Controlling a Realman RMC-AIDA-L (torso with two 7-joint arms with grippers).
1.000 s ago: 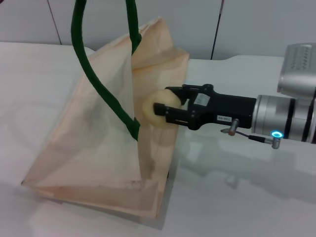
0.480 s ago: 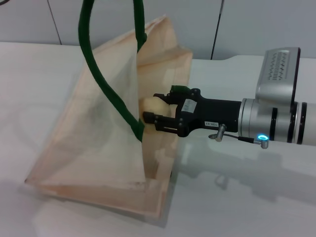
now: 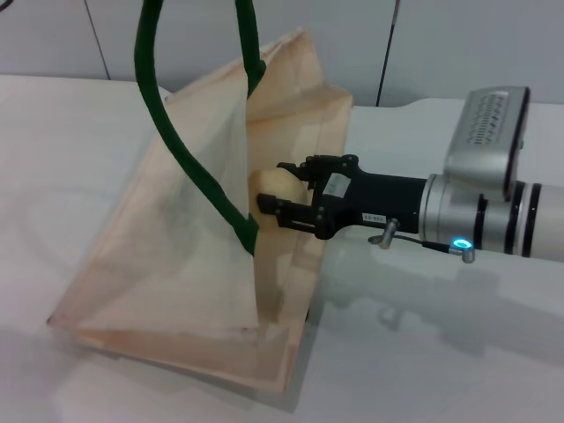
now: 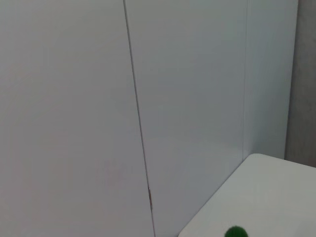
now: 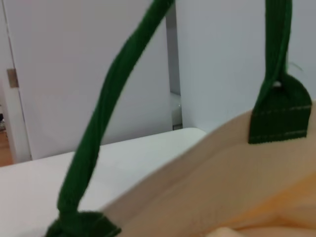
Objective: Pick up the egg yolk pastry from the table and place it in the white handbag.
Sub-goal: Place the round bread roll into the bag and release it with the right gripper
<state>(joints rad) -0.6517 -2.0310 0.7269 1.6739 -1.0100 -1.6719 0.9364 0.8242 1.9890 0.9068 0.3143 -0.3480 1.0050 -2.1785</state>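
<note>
The white handbag (image 3: pixel 176 238) stands on the table in the head view, its mouth turned toward the right and its dark green handles (image 3: pixel 176 141) pulled up out of the top of the picture. My right gripper (image 3: pixel 273 188) reaches in from the right at the bag's mouth, shut on the pale yellow egg yolk pastry (image 3: pixel 268 182), which is partly hidden behind the bag's front edge. The right wrist view shows the bag's fabric (image 5: pixel 222 182) and a green handle (image 5: pixel 103 128) close up. My left gripper is out of view.
The white table (image 3: pixel 423 352) spreads around the bag, with grey wall panels (image 3: pixel 352 44) behind it. The left wrist view shows the wall (image 4: pixel 74 98), a table corner (image 4: pixel 266 197) and a bit of green handle (image 4: pixel 236 232).
My right gripper has moved slightly left with the pastry, still at the bag's mouth. The bag's mouth has shifted slightly.
</note>
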